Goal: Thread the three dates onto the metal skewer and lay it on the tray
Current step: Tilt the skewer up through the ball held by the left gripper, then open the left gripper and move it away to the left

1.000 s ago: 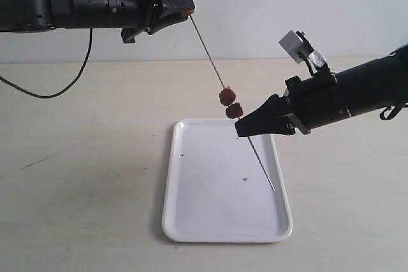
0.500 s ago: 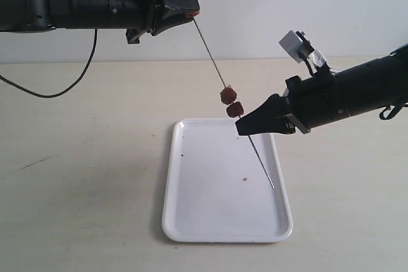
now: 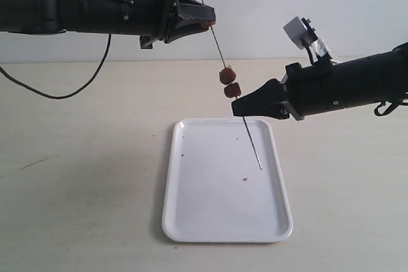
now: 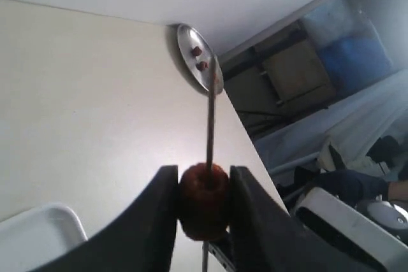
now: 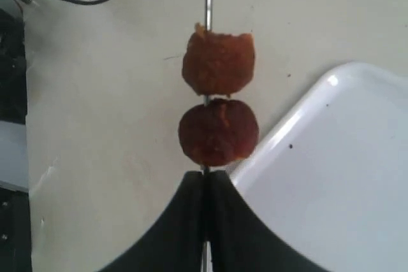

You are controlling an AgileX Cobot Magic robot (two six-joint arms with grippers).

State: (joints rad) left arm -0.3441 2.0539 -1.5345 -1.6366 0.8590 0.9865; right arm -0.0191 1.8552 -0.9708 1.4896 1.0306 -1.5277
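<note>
Skewer (image 3: 253, 148) held slanted above the tray (image 3: 185, 214).
My left tool (image 3: 210, 23) pinches a date (image 4: 204, 200) pierced by it; my right tool (image 3: 236, 111) clamps it under two more dates (image 3: 227, 76).

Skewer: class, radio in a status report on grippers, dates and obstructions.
Left gripper shut on third date, skewer through it. Right gripper shut on skewer below two dates. Skewer tilted above tray; only a red crumb there.

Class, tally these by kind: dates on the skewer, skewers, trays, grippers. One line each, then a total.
Dates: 3
Skewer: 1
Tray: 1
Grippers, left gripper and right gripper: 2
Total: 7
</note>
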